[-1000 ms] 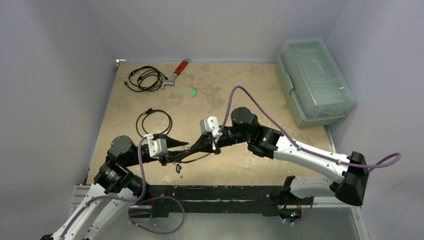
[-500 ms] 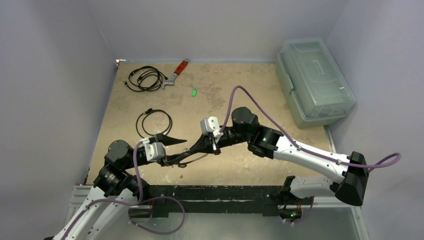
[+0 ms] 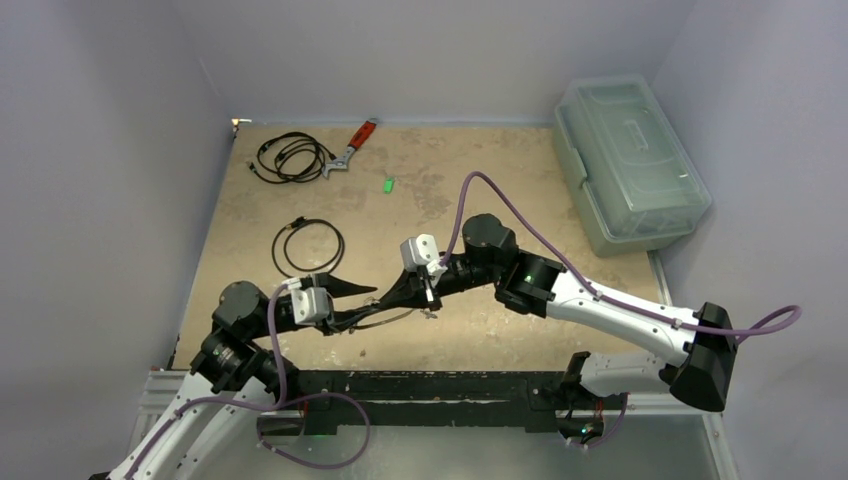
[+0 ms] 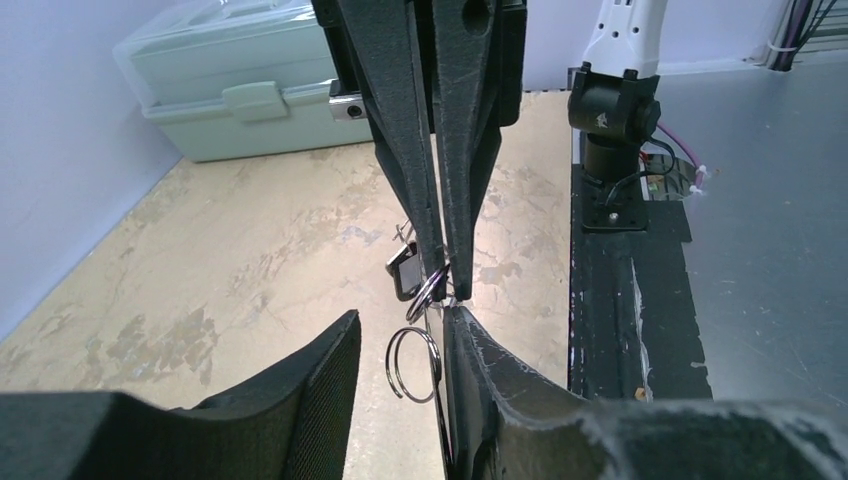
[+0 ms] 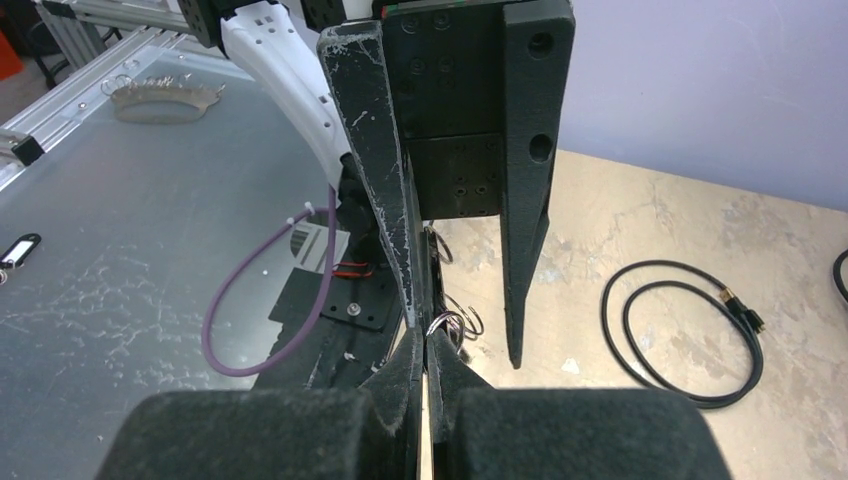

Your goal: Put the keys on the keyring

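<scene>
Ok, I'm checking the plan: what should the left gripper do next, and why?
Probably close the left gripper on the small ring seen between its parted fingers: the right gripper, shut, pins the keyring just above it.

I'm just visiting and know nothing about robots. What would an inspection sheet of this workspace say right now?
Surface: worn tan tabletop, blotchy.
Job's things: keyring between the two arms; dark-tagged key dangling beside the grip; green-tagged key lying loose, far from the arms; blue key not seen.
Clutter: red-handled wrench.
End effectors: right end effector shut on the keyring; left end effector open, facing it.
Cables: far black coil by the wrench; near black loop.
Surroundings: lidded clear box; plain walls.
</scene>
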### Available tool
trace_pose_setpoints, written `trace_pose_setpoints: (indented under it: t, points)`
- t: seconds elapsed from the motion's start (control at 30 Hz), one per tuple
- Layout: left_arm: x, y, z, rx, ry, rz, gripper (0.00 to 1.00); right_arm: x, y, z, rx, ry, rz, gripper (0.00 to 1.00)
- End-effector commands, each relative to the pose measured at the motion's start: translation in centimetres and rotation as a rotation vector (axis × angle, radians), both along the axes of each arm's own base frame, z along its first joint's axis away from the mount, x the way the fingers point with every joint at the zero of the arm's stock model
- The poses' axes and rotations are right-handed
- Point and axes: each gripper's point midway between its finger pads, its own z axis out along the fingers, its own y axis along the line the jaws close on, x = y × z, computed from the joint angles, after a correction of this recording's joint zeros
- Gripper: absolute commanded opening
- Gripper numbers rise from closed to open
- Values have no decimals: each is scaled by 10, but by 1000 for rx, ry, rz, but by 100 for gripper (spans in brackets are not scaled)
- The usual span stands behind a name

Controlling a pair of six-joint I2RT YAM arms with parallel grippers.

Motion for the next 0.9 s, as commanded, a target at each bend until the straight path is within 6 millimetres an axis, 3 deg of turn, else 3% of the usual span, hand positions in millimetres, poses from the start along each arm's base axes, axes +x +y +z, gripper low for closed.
trace_pose_setpoints:
  t: [0.0, 0.17, 0.27, 0.43, 0.77, 0.87]
  points:
    - [-8, -2, 9, -32, -42, -43, 32, -6, 5, 26, 78, -35, 46, 0]
    - [-15, -1, 12, -51, -65, -66, 31, -5, 8, 23, 71, -27, 53, 0]
    - [-18, 0, 13, -56, -73, -71, 25, -4, 9, 24, 71, -27, 53, 0]
    - [-15, 1, 10, -40, -72, -53, 0, -4, 9, 29, 81, -32, 46, 0]
    - [-5, 5, 15, -32, -51, 15, 0, 4, 6, 31, 80, -38, -14, 1]
    - [-3, 6, 17, -29, -43, 25, 0, 9, 2, 32, 79, -52, -51, 27]
